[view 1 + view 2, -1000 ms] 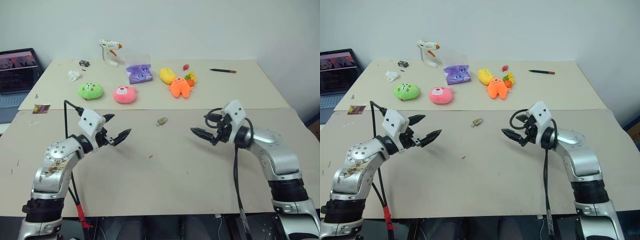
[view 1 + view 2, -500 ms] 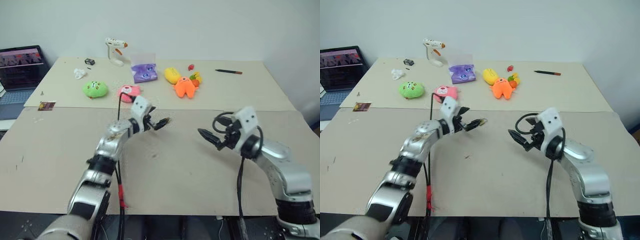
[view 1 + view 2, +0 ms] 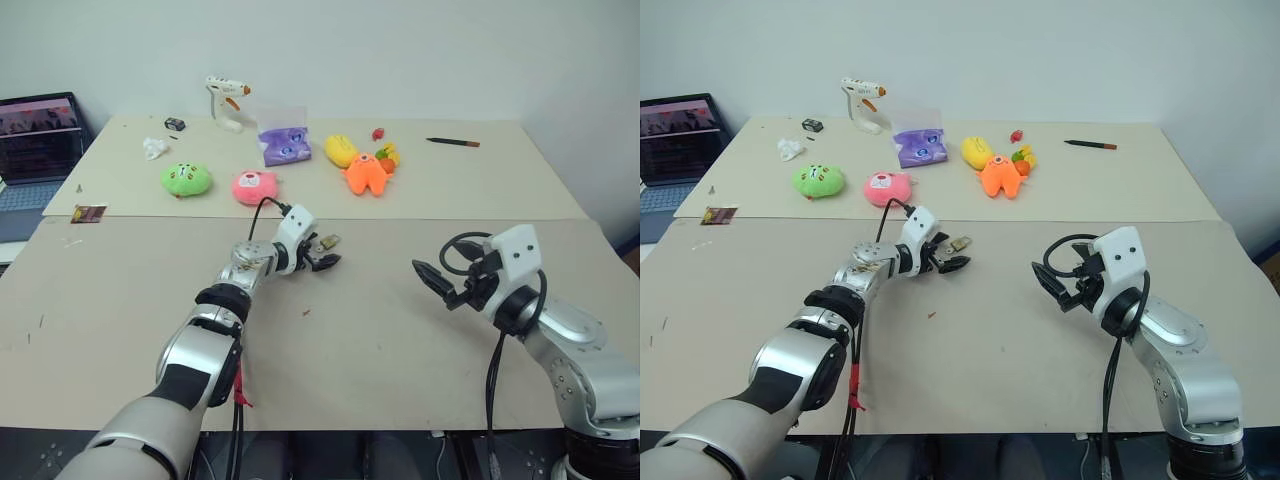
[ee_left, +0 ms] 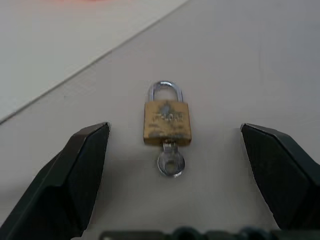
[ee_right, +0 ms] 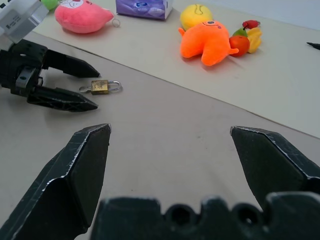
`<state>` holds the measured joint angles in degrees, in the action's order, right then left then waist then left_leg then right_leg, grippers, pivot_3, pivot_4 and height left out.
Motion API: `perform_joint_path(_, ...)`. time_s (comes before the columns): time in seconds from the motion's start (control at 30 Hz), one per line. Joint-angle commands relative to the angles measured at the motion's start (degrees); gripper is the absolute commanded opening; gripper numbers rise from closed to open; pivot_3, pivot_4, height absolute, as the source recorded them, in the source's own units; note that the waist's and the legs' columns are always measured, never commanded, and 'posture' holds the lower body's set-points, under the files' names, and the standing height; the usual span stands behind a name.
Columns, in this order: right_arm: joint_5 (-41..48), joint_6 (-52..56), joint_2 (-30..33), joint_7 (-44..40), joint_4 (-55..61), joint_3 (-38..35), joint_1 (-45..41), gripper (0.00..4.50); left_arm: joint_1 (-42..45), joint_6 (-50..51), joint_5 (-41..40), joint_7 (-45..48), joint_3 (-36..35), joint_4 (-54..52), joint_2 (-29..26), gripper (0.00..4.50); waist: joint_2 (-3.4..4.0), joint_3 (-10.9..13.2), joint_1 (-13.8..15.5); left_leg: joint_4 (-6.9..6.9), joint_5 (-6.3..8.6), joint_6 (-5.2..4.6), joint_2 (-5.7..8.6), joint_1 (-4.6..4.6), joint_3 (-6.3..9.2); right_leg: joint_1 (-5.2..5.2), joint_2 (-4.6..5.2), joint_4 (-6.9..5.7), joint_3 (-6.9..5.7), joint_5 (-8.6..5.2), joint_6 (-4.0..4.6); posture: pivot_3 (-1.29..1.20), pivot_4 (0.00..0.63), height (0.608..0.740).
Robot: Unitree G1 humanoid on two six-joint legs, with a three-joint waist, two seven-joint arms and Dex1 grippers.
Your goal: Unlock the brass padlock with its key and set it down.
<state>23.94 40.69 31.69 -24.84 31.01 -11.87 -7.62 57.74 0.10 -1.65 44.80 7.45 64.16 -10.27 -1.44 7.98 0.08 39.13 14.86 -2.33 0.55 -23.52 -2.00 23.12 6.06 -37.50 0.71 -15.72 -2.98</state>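
On the near right, the right gripper (image 3: 432,283) hangs above the pale desk (image 3: 380,340) with its jaws spread wide and nothing between them, pointing left toward the middle of the desk. It is well apart from the lock.

A little farther in, near the middle, the left gripper (image 3: 327,254) reaches forward and to the right, low over the desk, its jaws also wide. The brass padlock (image 4: 167,123) lies flat on the desk just beyond the fingertips (image 4: 85,155), lined up with the gap between them and touching neither. Its silvery shackle points away from the gripper and looks closed, and a small key (image 4: 170,161) sticks out of the bottom of the body on the gripper's side.

Just beyond the lock runs the seam where a second desk top begins. On that far stretch sit, from left to right, a green plush (image 3: 185,179), a pink plush (image 3: 254,187), a purple packet (image 3: 284,146), a yellow plush (image 3: 340,151) and an orange plush (image 3: 366,173). At the far edge stand a glue gun (image 3: 226,102) and, to the right, a pen (image 3: 452,143). A laptop (image 3: 36,140) is at the far left.
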Motion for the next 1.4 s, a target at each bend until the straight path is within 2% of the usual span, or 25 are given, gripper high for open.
perform_joint_path(0.03,1.0,0.1,0.3,0.5,2.7,-1.5,-0.3,4.5,0.2,0.3,2.4,1.3,1.3,2.1,0.9,4.22,0.0,0.0,0.1,0.0,0.0,0.0,0.0,0.0,0.0,-0.01,0.0,0.01,0.0,0.0,0.0,0.0,0.15,0.738)
perform_joint_path(0.13,1.0,0.1,0.6,0.3,2.7,-1.5,-0.6,4.5,0.1,-0.4,2.8,1.1,0.7,2.8,1.3,3.45,0.0,0.0,0.3,0.01,0.0,0.0,0.01,0.04,0.01,-0.05,0.0,0.01,0.0,0.0,0.0,0.0,0.15,0.738)
perform_joint_path(0.2,1.0,0.1,0.8,0.2,2.5,-1.6,-0.8,4.5,0.5,-0.7,2.4,0.7,-0.3,3.1,1.8,2.6,0.0,0.0,0.4,0.01,0.0,-0.01,0.0,0.06,0.01,-0.07,0.0,0.01,0.0,0.0,0.0,0.0,0.15,0.738)
perform_joint_path(0.37,1.1,0.3,1.3,-0.2,2.5,-1.5,-0.9,4.5,1.1,-1.4,2.6,-0.7,-1.6,3.5,2.3,0.88,0.0,0.0,0.6,0.02,0.01,-0.01,0.0,0.04,0.01,-0.06,0.0,0.0,0.0,0.0,-0.01,0.0,0.15,0.738)
perform_joint_path(0.4,1.1,0.3,1.4,-0.3,2.4,-1.4,-1.1,4.5,1.2,-2.4,3.5,-1.5,-1.1,3.4,2.2,0.83,0.0,0.0,0.6,0.03,0.0,-0.01,0.0,0.04,0.01,-0.07,0.01,0.0,0.0,0.0,-0.01,0.0,0.15,0.738)
perform_joint_path(0.57,1.3,0.5,1.9,-0.6,2.0,-1.2,-1.6,4.5,1.0,-5.3,4.4,-2.0,-1.1,1.2,1.7,0.83,0.0,0.0,0.6,0.04,0.0,-0.01,0.0,0.06,0.01,-0.06,0.01,-0.04,0.0,0.0,-0.01,0.0,0.15,0.738)
perform_joint_path(0.67,1.4,0.5,2.0,-0.6,1.9,-0.9,-1.7,4.5,-1.7,-6.9,3.3,3.8,-0.8,-4.5,0.1,0.83,0.0,0.0,0.5,0.04,0.01,-0.01,0.0,0.02,0.01,-0.03,0.01,-0.04,0.01,0.0,-0.01,0.0,0.15,0.738)
perform_joint_path(0.73,1.3,0.4,2.0,-0.6,1.8,-0.5,-1.6,4.5,-9.1,-5.3,-1.6,15.9,0.0,-19.1,-4.0,0.83,0.01,0.0,0.1,0.03,0.0,-0.01,0.0,-0.01,0.0,0.01,0.01,-0.02,0.01,0.0,-0.01,0.0,0.15,0.738)
perform_joint_path(0.8,1.4,0.3,1.9,-0.8,1.8,-0.1,-1.5,4.5,-15.5,-2.4,-4.9,23.4,1.1,-31.3,-7.8,0.83,0.02,0.0,-0.8,-0.01,0.0,0.0,-0.07,0.0,-0.05,0.07,-0.02,-0.01,0.07,0.0,-0.01,0.0,0.15,0.738)
perform_joint_path(0.9,1.8,0.3,1.9,-1.3,1.4,0.3,-2.0,4.5,-23.6,0.7,-5.8,28.9,3.6,-44.2,-13.8,0.83,0.03,0.0,-1.0,-0.05,-0.01,0.02,-0.27,0.01,-0.06,0.05,-0.09,0.02,0.1,0.0,0.0,0.0,0.15,0.738)
perform_joint_path(1.0,1.5,0.0,2.0,-1.8,0.4,1.1,-3.0,4.5,-28.3,2.5,-5.4,30.9,5.2,-50.8,-18.2,0.83,0.04,0.0,-0.8,-0.03,-0.01,0.02,-0.28,0.14,-0.06,-0.07,-0.08,-0.03,0.09,0.01,0.0,0.0,0.15,0.738)
perform_joint_path(1.1,1.4,0.0,1.9,-2.3,-0.6,2.2,-4.6,4.5,-30.0,3.9,-4.7,30.9,5.9,-52.9,-20.9,0.83,0.04,0.0,-0.5,-0.02,0.01,-0.02,-0.28,0.24,-0.06,-0.16,-0.06,0.26,0.07,0.01,0.0,0.0,0.15,0.738)
perform_joint_path(1.17,1.4,0.0,1.9,-2.7,-1.0,2.7,-5.3,4.5,-30.3,3.5,-3.8,30.6,6.5,-53.1,-21.6,1.84,0.04,0.0,-0.2,-0.02,0.01,-0.02,-0.28,0.25,-0.04,-0.18,-0.07,0.28,0.03,0.01,0.01,0.0,0.15,0.738)
perform_joint_path(1.27,1.4,0.0,1.8,-3.1,-1.4,3.2,-5.9,4.5,-29.4,2.7,-2.7,29.7,7.4,-51.7,-21.9,2.59,0.04,0.0,-0.1,-0.02,0.03,-0.04,-0.26,0.22,-0.05,-0.17,-0.07,0.31,0.04,0.02,0.0,0.0,0.15,0.738)
perform_joint_path(1.4,3.0,0.4,2.0,-5.3,-0.1,4.7,-6.0,4.5,-25.1,2.8,-2.4,26.3,6.0,-47.5,-20.2,4.01,0.04,0.0,0.1,-0.01,0.02,-0.04,-0.26,0.16,-0.05,-0.13,-0.08,0.32,0.03,0.02,0.0,0.0,0.15,0.738)
